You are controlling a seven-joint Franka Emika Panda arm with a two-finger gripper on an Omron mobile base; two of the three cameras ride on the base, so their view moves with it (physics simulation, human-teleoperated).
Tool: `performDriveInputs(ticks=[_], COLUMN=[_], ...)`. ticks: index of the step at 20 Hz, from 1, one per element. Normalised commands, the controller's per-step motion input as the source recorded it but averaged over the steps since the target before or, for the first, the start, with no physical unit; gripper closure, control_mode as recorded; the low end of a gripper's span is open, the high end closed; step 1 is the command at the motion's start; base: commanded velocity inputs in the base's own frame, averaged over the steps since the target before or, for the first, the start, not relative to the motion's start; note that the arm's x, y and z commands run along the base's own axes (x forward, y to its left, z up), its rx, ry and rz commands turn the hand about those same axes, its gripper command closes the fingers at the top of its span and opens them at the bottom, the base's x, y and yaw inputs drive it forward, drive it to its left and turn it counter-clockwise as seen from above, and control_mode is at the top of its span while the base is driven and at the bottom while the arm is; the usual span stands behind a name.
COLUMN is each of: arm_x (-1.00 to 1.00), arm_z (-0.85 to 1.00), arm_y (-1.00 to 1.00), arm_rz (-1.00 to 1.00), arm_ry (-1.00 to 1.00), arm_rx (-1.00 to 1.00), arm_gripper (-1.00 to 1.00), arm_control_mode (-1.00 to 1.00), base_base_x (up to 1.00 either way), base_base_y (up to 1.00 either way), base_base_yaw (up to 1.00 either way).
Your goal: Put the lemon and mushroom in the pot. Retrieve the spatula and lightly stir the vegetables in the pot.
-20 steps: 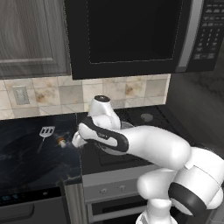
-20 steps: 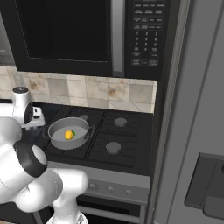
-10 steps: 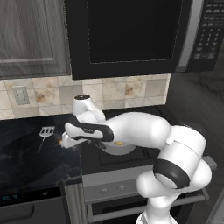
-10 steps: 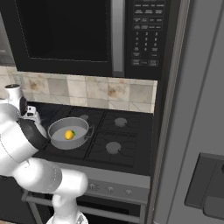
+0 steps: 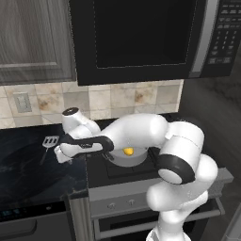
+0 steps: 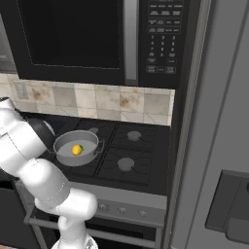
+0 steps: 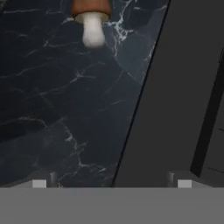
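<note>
**Spread claw over the dark table, lemon already in the pot**

The claw [image 7: 111, 183] hangs with its two tips wide apart and nothing between them, over the black marbled table [image 7: 57, 109], close to the edge where it meets the stove [image 7: 175, 87]. In the left base view the claw [image 5: 62, 155] sits at the end of the white arm, low above the table's right part and just left of the stove.

The mushroom [image 7: 91, 19] lies on the table at the top of the hand view, brown cap cut by the frame edge and pale stem pointing toward the claw, well apart from the tips.

The spatula [image 5: 48, 143] lies flat on the table just left of the claw, its slotted grey head toward the tiled wall.

The pot [image 6: 77, 148] stands on the stove's front left burner. The lemon [image 6: 76, 150] rests inside it, near the middle of its pale floor.
</note>
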Motion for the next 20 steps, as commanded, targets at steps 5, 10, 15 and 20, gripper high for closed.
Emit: performDriveInputs(ticks=[5, 10, 15, 20], arm_x=[0.15, 0.38, 0.45, 0.47], arm_z=[0.0, -0.11, -0.1, 0.0], arm_y=[0.05, 0.0, 0.0, 0.02], arm_rz=[-0.08, -0.03, -0.01, 0.0], arm_ry=[0.03, 0.07, 0.01, 0.0], arm_rx=[0.0, 0.0, 0.0, 0.0], arm_gripper=[-1.0, -1.0, -1.0, -1.0], arm_control_mode=[-1.0, -1.0, -1.0, -1.0], base_base_x=[0.0, 0.0, 0.0, 0.0], base_base_y=[0.0, 0.0, 0.0, 0.0], base_base_yaw=[0.0, 0.0, 0.0, 0.0])
